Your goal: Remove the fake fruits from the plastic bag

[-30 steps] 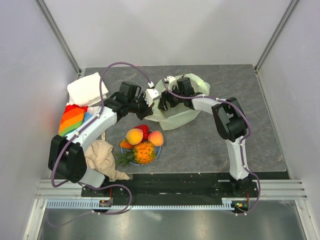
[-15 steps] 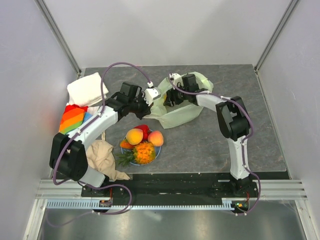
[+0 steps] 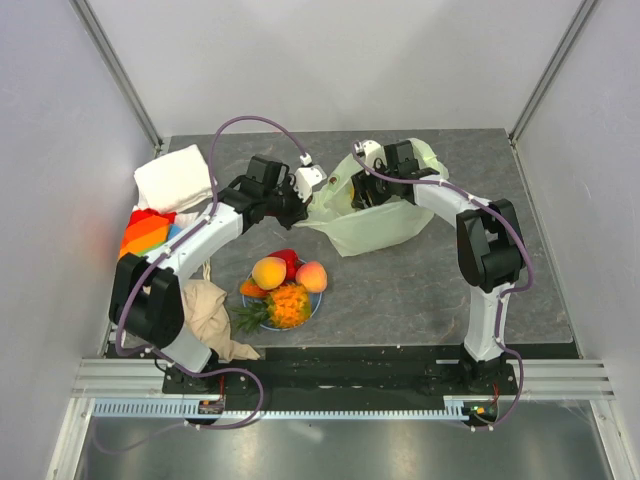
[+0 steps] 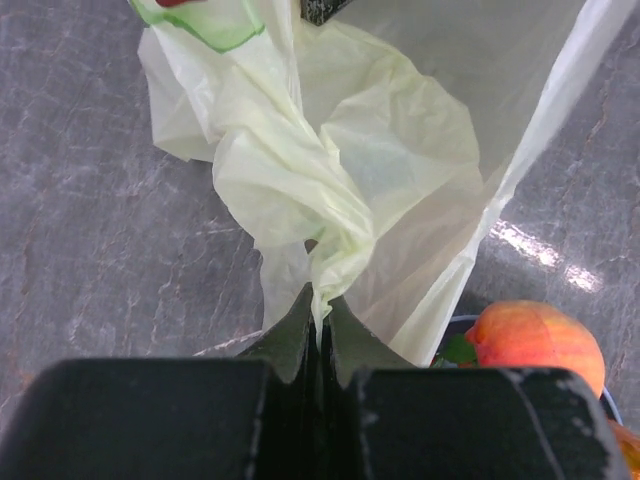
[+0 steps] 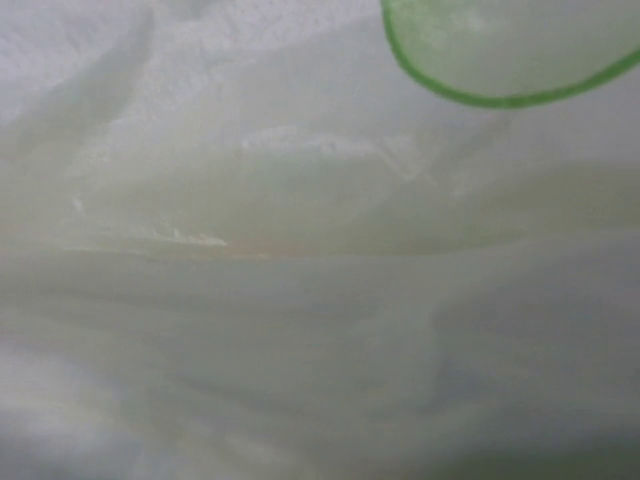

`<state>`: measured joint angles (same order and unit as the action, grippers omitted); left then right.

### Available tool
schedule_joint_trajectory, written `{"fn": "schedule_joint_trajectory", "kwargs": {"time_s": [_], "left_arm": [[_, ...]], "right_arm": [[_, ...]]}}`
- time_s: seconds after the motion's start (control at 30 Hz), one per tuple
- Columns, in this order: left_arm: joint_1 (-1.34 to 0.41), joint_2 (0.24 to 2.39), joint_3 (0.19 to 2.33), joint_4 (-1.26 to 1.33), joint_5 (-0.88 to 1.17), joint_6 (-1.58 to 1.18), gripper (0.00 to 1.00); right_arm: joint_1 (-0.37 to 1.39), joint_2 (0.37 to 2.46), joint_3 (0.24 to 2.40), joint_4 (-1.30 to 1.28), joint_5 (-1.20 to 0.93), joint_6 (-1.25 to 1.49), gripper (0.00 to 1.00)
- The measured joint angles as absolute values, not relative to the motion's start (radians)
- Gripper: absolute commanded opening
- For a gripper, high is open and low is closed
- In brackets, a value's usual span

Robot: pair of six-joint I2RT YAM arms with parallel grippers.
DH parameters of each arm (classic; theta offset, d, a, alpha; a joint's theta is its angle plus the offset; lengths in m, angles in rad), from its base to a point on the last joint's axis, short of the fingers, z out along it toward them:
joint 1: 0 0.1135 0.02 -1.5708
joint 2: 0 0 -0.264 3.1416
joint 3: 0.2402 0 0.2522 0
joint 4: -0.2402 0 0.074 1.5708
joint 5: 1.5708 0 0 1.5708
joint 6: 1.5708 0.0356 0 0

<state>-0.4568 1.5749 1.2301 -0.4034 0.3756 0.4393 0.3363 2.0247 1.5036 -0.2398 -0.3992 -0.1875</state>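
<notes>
The plastic bag [image 3: 372, 226], thin and pale yellow-green, is held up and stretched between my two arms at the table's middle back. My left gripper [image 3: 303, 198] is shut on a bunched edge of the bag [image 4: 340, 190], film pinched between its fingers [image 4: 300, 330]. My right gripper [image 3: 360, 190] is inside the open bag, at a yellow thing; its wrist view shows only bag film [image 5: 300, 300] with a green printed line, and its fingers are hidden. Fake fruits lie on a light-blue plate [image 3: 314, 304]: a pineapple [image 3: 288, 305], a yellow-orange round one [image 3: 268, 272], a peach [image 3: 312, 276] [image 4: 535, 340] and a red piece [image 3: 288, 257].
A white cloth [image 3: 175, 178] lies at the back left, a rainbow-striped cloth [image 3: 145, 238] below it, and a beige cloth [image 3: 205, 315] beside the left arm's base. Walls close in the table on both sides and the back.
The right gripper has moved to the right and slightly back. The bag has gone with it, lifted and pulled out wider between the grippers. The fruits on the plate have not moved.
</notes>
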Motion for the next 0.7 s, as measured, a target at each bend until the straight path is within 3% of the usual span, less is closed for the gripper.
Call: {"fn": "schedule_joint_trajectory", "kwargs": {"time_s": [0.17, 0.3, 0.33, 0.7], "left_arm": [[-0.496, 1.626, 1.237, -0.411, 0.413, 0.444, 0.02], [-0.527, 1.649, 1.237, -0.411, 0.426, 0.459, 0.02], [-0.531, 1.65, 1.237, -0.409, 0.426, 0.466, 0.02], [-0.537, 1.684, 1.251, -0.385, 0.432, 0.531, 0.02]], "right_arm": [[0.329, 2.026, 1.425, -0.276, -0.302, -0.19, 0.64], [0.322, 1.994, 1.353, -0.276, -0.271, -0.216, 0.82], [0.32, 1.988, 1.346, -0.28, -0.265, -0.215, 0.98], [0.258, 1.978, 1.348, -0.341, -0.327, -0.143, 0.98]]}}
